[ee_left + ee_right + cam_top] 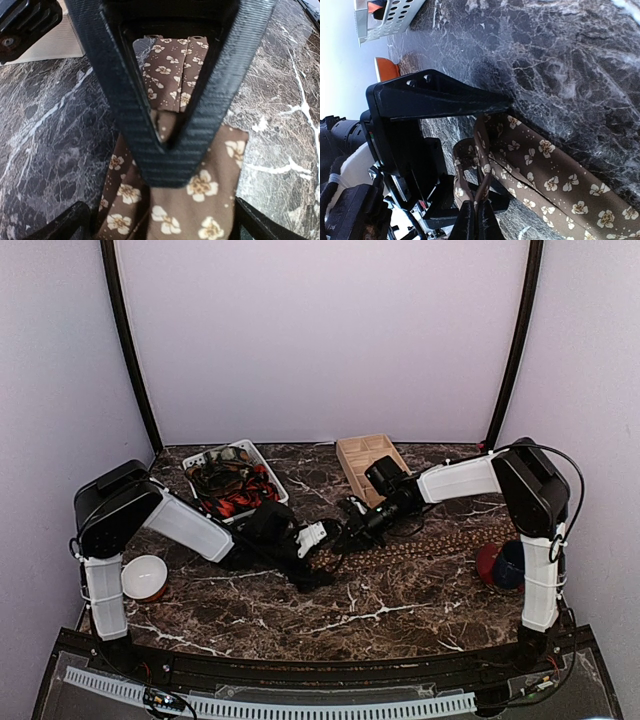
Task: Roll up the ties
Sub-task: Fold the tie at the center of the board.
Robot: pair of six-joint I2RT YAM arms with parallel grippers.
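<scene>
Our right gripper [476,220] pinches one end of the brown tie [560,185]. Most of it lies flat, not rolled.

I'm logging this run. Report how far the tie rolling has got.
Done: no finished roll shows. In hand: the brown tie has only its end looped over. The right gripper pinches that loop, and the left gripper is open over the tie beside it. The rest lies flat along the table. Left: rolling that length, then the other ties heaped in the white basket.
</scene>
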